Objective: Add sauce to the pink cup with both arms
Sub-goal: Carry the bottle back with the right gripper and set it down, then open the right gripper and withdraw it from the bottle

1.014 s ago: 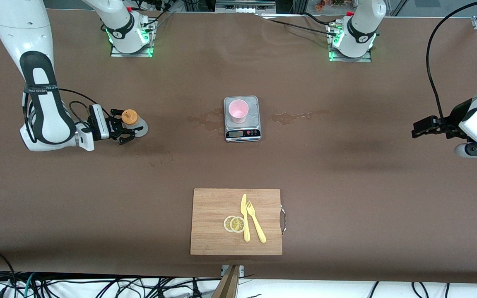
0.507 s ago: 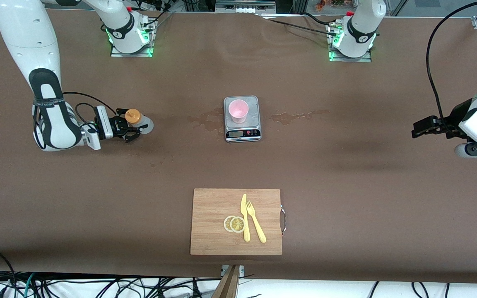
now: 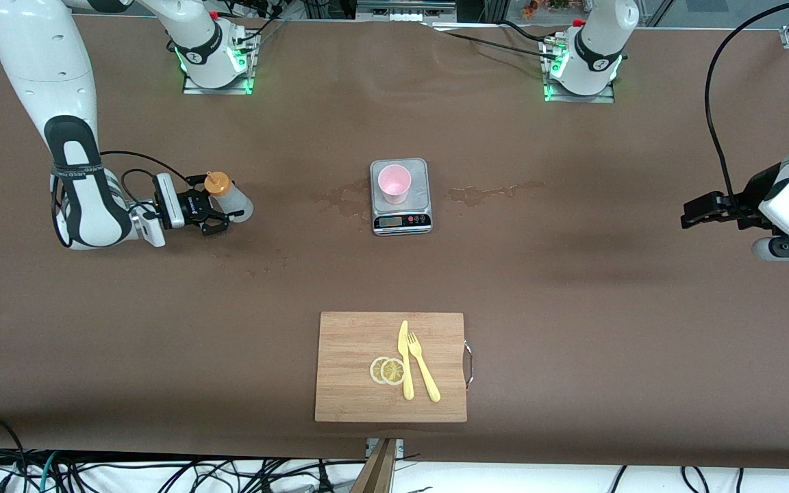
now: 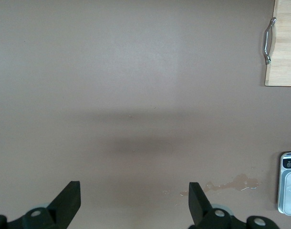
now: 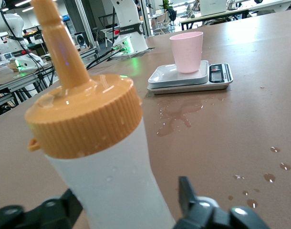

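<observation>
The sauce bottle [image 3: 230, 198], whitish with an orange nozzle cap, rests on the table at the right arm's end and stands upright. My right gripper [image 3: 220, 205] is low at the table, open, with a finger on each side of the bottle's body. In the right wrist view the sauce bottle [image 5: 112, 181] fills the foreground between the fingers of the right gripper [image 5: 131, 191], with a gap at one finger. The pink cup [image 3: 394, 183] stands upright on a small scale [image 3: 401, 216] at the table's middle, and the right wrist view shows the pink cup [image 5: 186, 51] too. My left gripper [image 3: 687, 218] waits open over bare table at the left arm's end; nothing lies between its jaws in the left wrist view, and the left gripper [image 4: 134, 191] is held high.
A wooden cutting board [image 3: 353, 370] lies nearer the front camera than the scale, carrying a yellow knife [image 3: 405, 363], a fork [image 3: 423, 373] and two lemon slices [image 3: 387, 370]. Wet patches [image 3: 483, 195] mark the table beside the scale.
My right gripper went from shut on the bottle to open around it, after shifting slightly toward the table's middle. The left arm has not moved.
</observation>
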